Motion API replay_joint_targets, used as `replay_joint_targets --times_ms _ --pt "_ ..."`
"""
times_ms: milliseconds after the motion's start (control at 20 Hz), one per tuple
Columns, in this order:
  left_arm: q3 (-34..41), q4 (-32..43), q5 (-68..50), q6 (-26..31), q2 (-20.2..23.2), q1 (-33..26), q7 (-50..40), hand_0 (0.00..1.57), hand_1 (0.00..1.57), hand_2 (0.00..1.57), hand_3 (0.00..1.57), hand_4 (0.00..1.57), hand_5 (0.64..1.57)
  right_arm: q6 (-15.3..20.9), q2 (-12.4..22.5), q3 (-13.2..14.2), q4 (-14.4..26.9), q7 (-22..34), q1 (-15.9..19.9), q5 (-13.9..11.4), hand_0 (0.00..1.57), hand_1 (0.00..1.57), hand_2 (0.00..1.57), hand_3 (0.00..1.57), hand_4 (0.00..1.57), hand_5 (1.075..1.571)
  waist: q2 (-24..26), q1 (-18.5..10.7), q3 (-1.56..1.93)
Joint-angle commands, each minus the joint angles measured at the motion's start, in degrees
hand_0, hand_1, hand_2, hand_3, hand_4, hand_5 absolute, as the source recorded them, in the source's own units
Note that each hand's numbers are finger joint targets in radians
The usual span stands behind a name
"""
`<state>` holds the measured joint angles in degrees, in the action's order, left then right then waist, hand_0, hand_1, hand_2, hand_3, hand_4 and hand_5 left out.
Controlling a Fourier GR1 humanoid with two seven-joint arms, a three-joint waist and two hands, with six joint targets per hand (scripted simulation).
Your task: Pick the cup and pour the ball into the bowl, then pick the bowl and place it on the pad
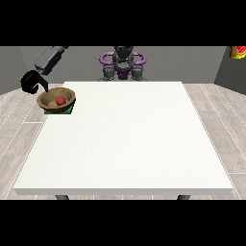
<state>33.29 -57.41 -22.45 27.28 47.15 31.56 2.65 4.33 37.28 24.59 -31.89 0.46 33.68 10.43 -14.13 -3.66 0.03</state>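
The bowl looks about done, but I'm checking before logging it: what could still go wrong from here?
1. The bowl with the red ball sits on the green pad at the table's far corner, near the edge; a nudge might tip it off.
2. The robot hand at the view's left hangs close beside the bowl's rim; pulling away, it could catch the rim.
3. The bowl hides most of the pad, so its centering is uncertain.

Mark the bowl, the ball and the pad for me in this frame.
bowl [48, 104]: front view, on its brown outer wall at the view's left.
ball [60, 101]: front view, on the middle of the red ball inside the bowl.
pad [70, 111]: front view, on the green corner showing under the bowl.
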Motion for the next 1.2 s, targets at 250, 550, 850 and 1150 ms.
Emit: replay_joint_targets --times_ms 250,550,850,1150 --pt "1.4 6.3 1.4 3.3 2.6 -2.2 8.2 0.0 0.0 0.0 0.0 1.19 1.564 4.9 -4.4 0.9 -1.8 -0.3 2.7 1.9 1.45 1.45 1.38 0.75 0.0 1.54 -2.6 -0.6 -0.08" --pt "0.1 1.5 0.3 -0.1 1.3 -0.9 4.6 0.0 0.0 0.0 0.0 1.19 1.567 1.8 0.5 0.2 2.0 -2.3 3.9 0.3 0.93 0.93 1.1 1.04 0.16 1.509 -3.5 -1.1 0.0" --pt "-0.6 -1.1 -2.5 1.7 2.3 -0.2 0.0 0.0 0.0 0.0 0.0 1.21 1.569 0.7 -1.8 -3.7 4.1 -3.6 3.2 -3.2 0.0 0.0 0.0 0.0 0.0 1.407 -1.7 -3.5 0.05" --pt "-2.7 3.0 1.6 -2.2 -0.4 -2.3 0.8 0.0 0.0 0.0 0.0 1.19 1.569 -4.4 2.6 -7.1 -0.4 7.4 6.6 -4.5 0.0 0.0 0.0 0.0 0.2 1.375 7.3 1.5 -0.09"
